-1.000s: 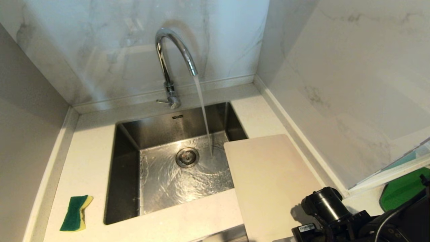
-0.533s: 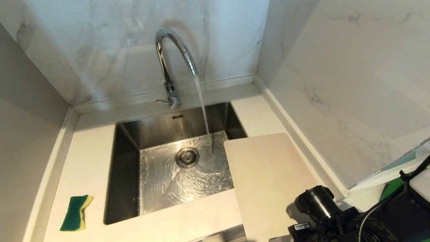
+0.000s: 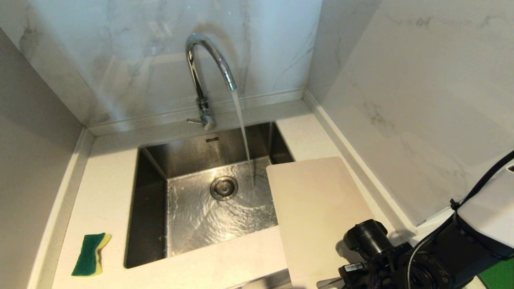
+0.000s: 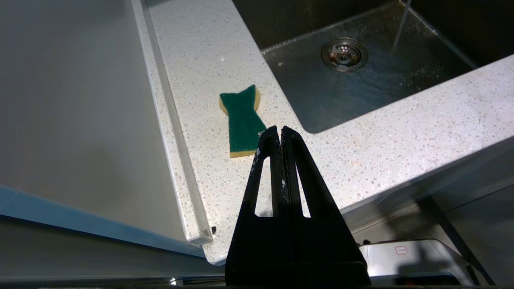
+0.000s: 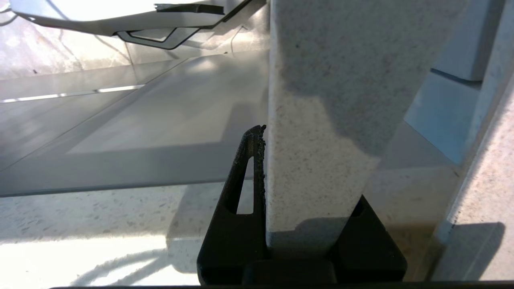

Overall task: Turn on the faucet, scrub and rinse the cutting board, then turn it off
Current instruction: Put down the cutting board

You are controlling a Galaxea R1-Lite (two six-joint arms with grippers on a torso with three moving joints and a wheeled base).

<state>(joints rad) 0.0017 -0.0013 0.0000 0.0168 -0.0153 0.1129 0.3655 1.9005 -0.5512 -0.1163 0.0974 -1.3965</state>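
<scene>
Water runs from the faucet in a steady stream into the steel sink, landing just beside the drain on the side toward the cutting board. The faucet stands behind the sink's back rim, its thin lever sticking out at its base. The cutting board lies flat on the table along the sink's right edge, one corner jutting over the basin. At the board's near end sits the right arm, dark, with a cable. A green-and-yellow sponge lies on the table left of the sink's near corner.
</scene>
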